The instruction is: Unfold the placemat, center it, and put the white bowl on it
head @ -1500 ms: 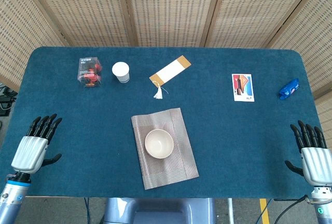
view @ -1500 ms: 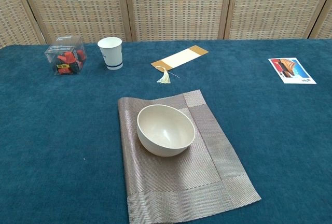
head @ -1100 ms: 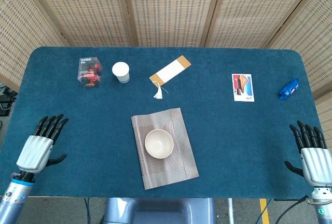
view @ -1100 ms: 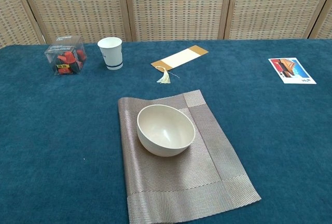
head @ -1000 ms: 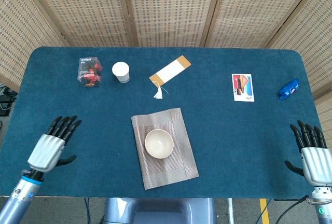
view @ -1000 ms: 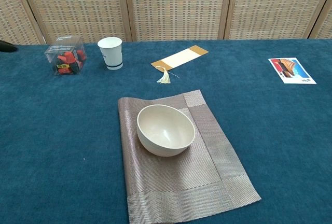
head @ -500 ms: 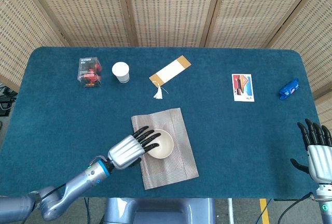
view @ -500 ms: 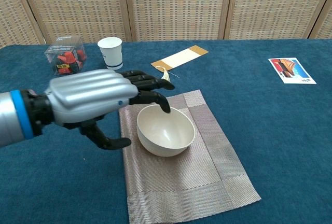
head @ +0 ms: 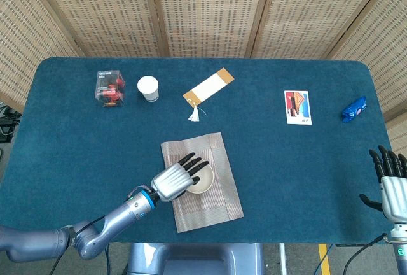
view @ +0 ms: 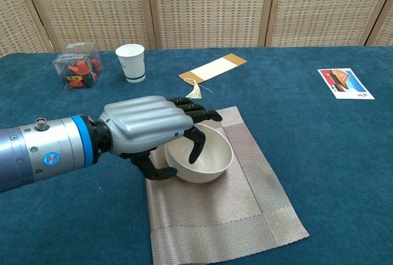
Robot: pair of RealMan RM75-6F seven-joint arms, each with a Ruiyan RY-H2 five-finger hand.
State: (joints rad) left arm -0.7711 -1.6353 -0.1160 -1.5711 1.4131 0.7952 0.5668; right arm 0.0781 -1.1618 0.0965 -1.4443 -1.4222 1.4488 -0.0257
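The white bowl [head: 203, 183] [view: 214, 159] stands on the grey-brown woven placemat [head: 219, 200] [view: 245, 210] near the table's front middle. My left hand [head: 175, 181] [view: 147, 127] reaches in from the left and covers the bowl's left rim. Its fingers lie over the rim, one curls down inside, and the thumb presses the bowl's outer near wall. My right hand [head: 392, 186] hovers at the table's front right corner, fingers spread and holding nothing; the chest view does not show it.
Along the far side lie a clear box of red items [head: 109, 88] [view: 77, 65], a paper cup [head: 148, 88] [view: 131, 62], a tasselled bookmark [head: 208, 88] [view: 215, 69], a picture card [head: 297, 107] [view: 346, 83] and a blue object [head: 354, 109].
My left hand has swept in from the table's front left to the bowl and closed on its rim; the bowl has shifted slightly right. The right hand has drifted a little lower.
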